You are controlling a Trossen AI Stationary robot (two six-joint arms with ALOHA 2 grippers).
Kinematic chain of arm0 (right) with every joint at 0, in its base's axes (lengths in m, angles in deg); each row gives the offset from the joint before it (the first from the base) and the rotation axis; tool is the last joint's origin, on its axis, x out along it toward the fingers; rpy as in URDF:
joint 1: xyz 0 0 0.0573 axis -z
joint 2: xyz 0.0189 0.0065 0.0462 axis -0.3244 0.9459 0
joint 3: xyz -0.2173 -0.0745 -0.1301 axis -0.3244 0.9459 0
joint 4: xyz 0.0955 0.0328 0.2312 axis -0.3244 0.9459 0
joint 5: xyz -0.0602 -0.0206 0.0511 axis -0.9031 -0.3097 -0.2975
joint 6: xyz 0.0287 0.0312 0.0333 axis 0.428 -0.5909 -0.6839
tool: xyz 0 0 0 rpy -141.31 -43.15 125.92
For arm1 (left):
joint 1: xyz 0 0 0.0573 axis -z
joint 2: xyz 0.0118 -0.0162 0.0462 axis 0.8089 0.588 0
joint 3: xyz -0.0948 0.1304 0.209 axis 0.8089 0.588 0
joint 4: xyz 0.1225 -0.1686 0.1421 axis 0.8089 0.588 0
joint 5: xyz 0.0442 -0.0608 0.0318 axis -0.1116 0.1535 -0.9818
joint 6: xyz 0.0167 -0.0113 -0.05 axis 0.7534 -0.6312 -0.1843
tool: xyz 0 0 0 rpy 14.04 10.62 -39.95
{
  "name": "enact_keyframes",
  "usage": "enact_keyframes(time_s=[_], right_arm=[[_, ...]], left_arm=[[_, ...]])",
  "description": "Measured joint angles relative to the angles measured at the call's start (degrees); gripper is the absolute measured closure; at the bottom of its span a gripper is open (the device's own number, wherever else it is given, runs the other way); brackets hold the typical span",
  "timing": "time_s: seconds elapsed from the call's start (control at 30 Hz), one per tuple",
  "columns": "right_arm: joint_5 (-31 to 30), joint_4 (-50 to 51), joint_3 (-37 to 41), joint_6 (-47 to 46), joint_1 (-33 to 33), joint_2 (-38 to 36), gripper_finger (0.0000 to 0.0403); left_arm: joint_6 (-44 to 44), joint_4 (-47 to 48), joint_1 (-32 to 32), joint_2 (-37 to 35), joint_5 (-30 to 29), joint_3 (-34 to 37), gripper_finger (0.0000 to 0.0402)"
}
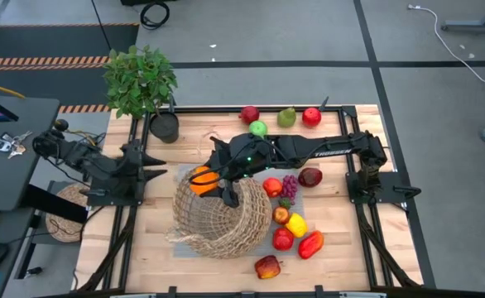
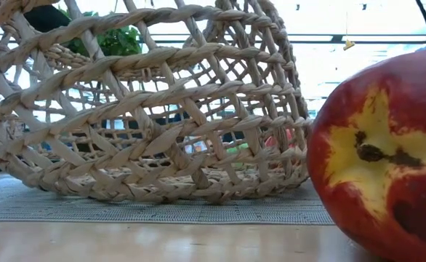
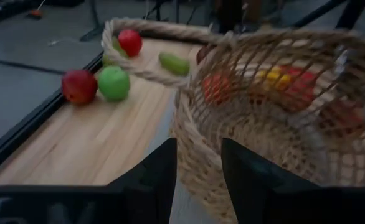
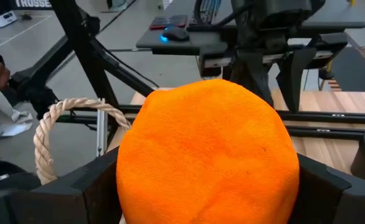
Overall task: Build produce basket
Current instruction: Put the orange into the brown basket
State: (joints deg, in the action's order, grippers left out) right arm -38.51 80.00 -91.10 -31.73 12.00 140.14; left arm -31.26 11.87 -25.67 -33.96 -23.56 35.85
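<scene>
The tan wicker basket [image 1: 216,219] stands tilted on a grey mat [image 2: 162,207] in the middle of the table and fills the low view [image 2: 147,109]. My right gripper [image 1: 215,177] reaches in from the right and is shut on an orange [image 1: 202,180] above the basket's far-left rim. My left gripper [image 1: 161,165] is drawn back at the table's left edge, open, its fingers [image 3: 161,186] short of the basket [image 3: 276,106]. More produce lies loose: apples [image 1: 258,128], a pear [image 1: 286,117], grapes [image 1: 290,186], a red pepper [image 1: 311,244]. My right gripper pinches the orange [image 4: 207,155] between its two fingers [image 4: 86,186], one on each side of its widest part. The fingers come from the table's right, slanting slightly down. The orange hangs clear of the table, above the basket's rim and beside its rope handle [image 4: 52,134].
A potted plant [image 1: 139,79] stands at the far left corner. A red-and-yellow fruit [image 2: 387,160] lies near the front edge, right of the basket. Several fruits line the far edge [image 1: 311,116] and crowd the basket's right side [image 1: 283,239]. Bare wood lies front left.
</scene>
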Motion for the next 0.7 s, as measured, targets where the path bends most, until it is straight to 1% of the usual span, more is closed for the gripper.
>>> enact_keyframes(time_s=[0.07,0.17,0.33,0.4,0.47,0.57,0.7], right_arm=[[-1.6,-0.3,-0.2,0.1,-0.5,0.8,0.0066],[-1.8,-0.3,-0.1,-0.6,-0.9,2.7,0.0066],[-1.7,-0.5,-1.0,-2.4,-0.9,4.9,0.0066],[-1.7,-0.5,-1.2,-2.4,-0.9,4.8,0.0066],[-1.7,-0.2,-1.2,-1.9,-0.9,4.8,0.0066],[-1.7,0.7,-1.2,-1.5,-0.7,4.8,0.0066],[-1.7,1.2,-1.2,-0.2,-0.4,5.7,0.0066]], left_arm=[[0.7,-3.2,1.1,-1.9,0.0,1.7,0.0269],[3.0,-11.5,3.0,-4.4,0.5,6.6,0.0269],[6.8,-25.0,5.8,-6.9,3.6,14.3,0.0269],[7.0,-27.1,6.8,-7.4,4.4,16.1,0.0269],[6.7,-27.2,7.7,-7.7,4.6,16.9,0.0269],[6.4,-27.3,9.3,-7.6,4.7,17.2,0.0269],[8.8,-30.0,11.0,-7.6,4.7,17.2,0.0269]])
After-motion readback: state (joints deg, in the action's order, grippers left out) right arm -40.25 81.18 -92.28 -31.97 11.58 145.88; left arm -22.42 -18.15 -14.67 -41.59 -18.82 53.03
